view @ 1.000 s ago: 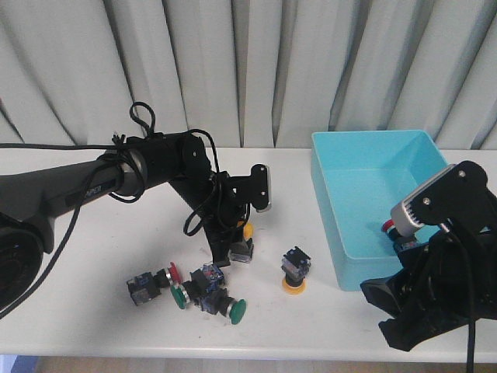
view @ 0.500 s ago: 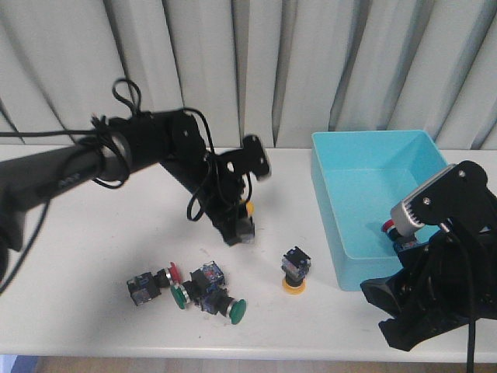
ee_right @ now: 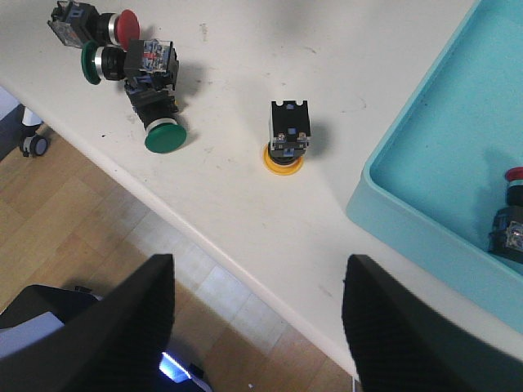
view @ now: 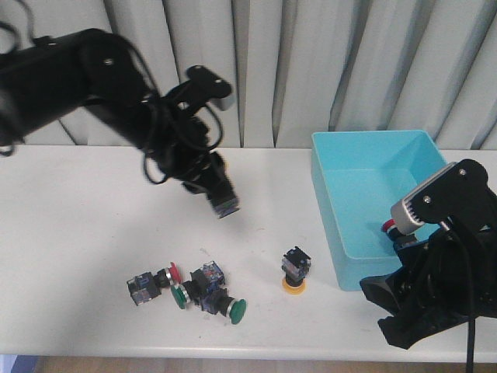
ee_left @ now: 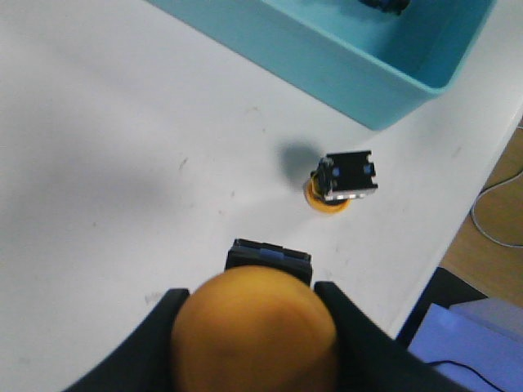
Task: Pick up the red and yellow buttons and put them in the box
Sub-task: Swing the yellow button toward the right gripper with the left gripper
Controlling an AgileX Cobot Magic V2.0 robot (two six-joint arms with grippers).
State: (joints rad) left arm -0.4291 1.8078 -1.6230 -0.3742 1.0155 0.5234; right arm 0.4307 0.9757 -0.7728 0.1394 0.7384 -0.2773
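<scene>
One yellow button (ee_left: 255, 331) clamped in left pincer (ee_left: 249, 327)

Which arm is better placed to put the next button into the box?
Left. Its tool is shut on a yellow button, lifted off the table. The right tool is open and empty, hanging past the table edge.
</scene>
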